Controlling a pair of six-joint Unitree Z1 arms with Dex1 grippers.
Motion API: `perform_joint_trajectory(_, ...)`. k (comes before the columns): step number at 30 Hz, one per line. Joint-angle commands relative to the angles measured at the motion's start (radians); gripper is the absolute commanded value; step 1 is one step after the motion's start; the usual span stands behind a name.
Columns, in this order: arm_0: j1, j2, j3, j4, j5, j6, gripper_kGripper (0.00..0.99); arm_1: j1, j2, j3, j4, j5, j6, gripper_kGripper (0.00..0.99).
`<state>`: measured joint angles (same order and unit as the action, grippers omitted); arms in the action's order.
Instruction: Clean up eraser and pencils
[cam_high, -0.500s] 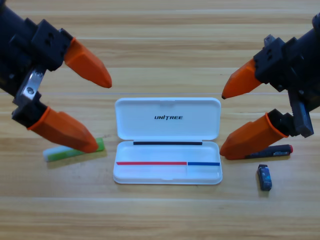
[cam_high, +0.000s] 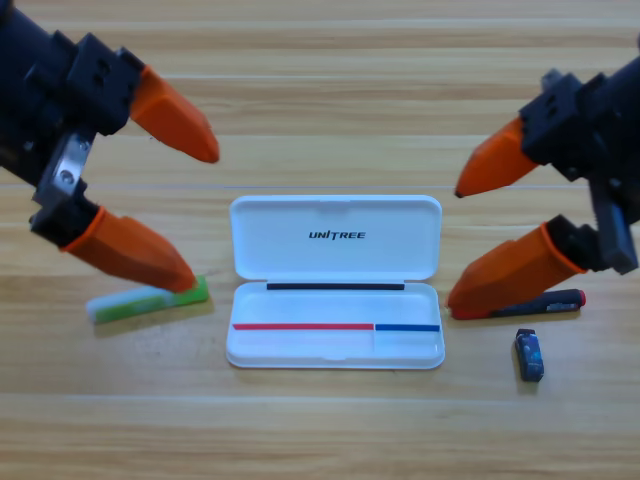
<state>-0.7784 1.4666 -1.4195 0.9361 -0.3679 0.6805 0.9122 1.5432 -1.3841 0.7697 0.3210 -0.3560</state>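
- The left claw (cam_high: 190, 215) is held spread wide at the picture's left, nothing grasped; its lower jaw tip ends just over the right end of the green pencil (cam_high: 148, 301).
- The green pencil lies flat on the table (cam_high: 320, 430), left of the case (cam_high: 335, 285), its long axis nearly left to right and tilted slightly up toward the right — green end toward the case, whitish end away.
- The right claw (cam_high: 455, 250) is likewise spread and empty at the picture's right; its lower jaw tip sits at the left end of the black pencil (cam_high: 545, 302), partly covering it.
- The black pencil lies right of the case, long axis nearly left to right, red end pointing away from the case.
- The eraser (cam_high: 529, 355) rests just below the black pencil, apart from it, standing roughly top to bottom; the right arm is clearly the nearer one.
- Each pencil is judged to be served by the arm on its own side; a grasp across the long axis is called for — the jaws are now spread roughly that way.
- The case lies open and holds none of the three things; "UNITREE" can be read inside its lid. No other writing can be made out.
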Motion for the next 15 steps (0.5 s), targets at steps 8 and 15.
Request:
perform_joint_trajectory(8, 0.114, 0.096, -0.052, 0.092, 0.474, 0.06, 0.988, -0.102, -0.04, 0.083, 0.16, -0.355, 0.42, 0.988)
perform_joint_trajectory(15, 0.284, 0.301, -0.19, 0.193, 0.477, 0.105, 0.986, -0.13, 0.029, 0.226, 0.12, -0.367, 0.453, 0.986)
